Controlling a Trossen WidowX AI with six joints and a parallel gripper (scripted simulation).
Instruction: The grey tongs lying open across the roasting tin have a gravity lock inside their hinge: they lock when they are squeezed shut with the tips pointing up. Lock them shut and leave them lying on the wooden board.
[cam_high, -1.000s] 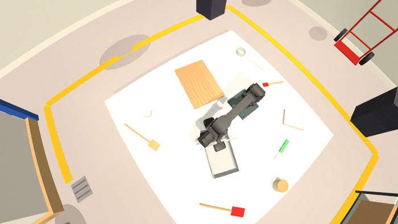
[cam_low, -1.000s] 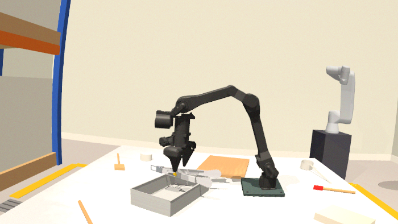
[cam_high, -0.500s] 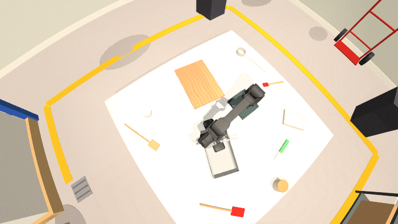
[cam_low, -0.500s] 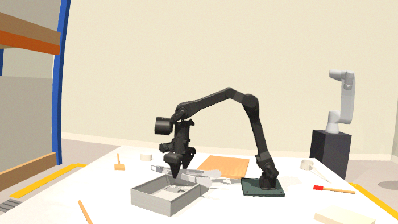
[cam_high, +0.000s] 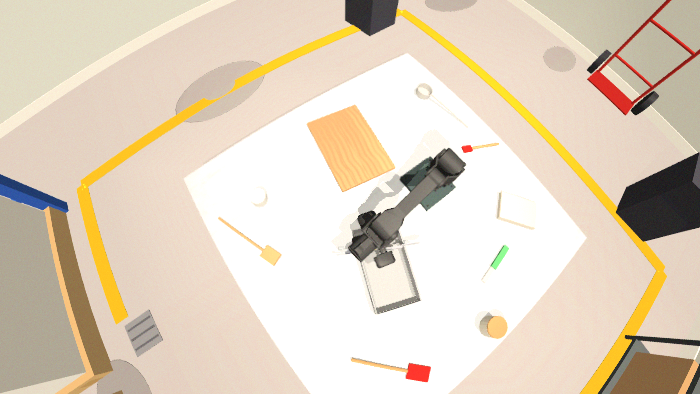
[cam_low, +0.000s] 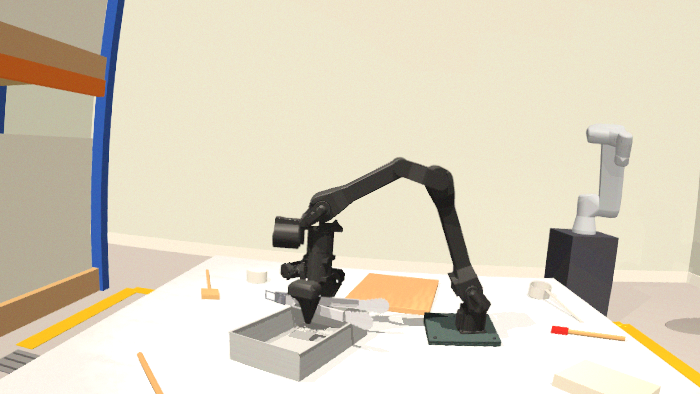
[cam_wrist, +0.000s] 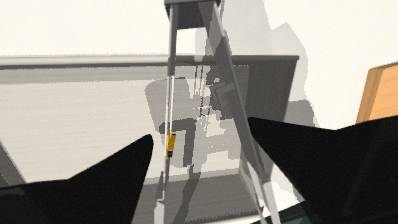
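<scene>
The grey tongs lie open across one end of the grey roasting tin. In the wrist view the hinge end is at the top and the two arms spread downward; a small yellow mark shows on the left arm. My gripper is open and empty, pointing down, low over the tin. Its fingertips stand outside the two tong arms, one on each side. The wooden board holds nothing. In the top view my arm covers the middle of the tongs.
A round white pot and a wooden spatula lie beyond the tin. A green-handled tool, a pale block, a jar and a red spatula are on the other sides. The arm's base plate stands near the board.
</scene>
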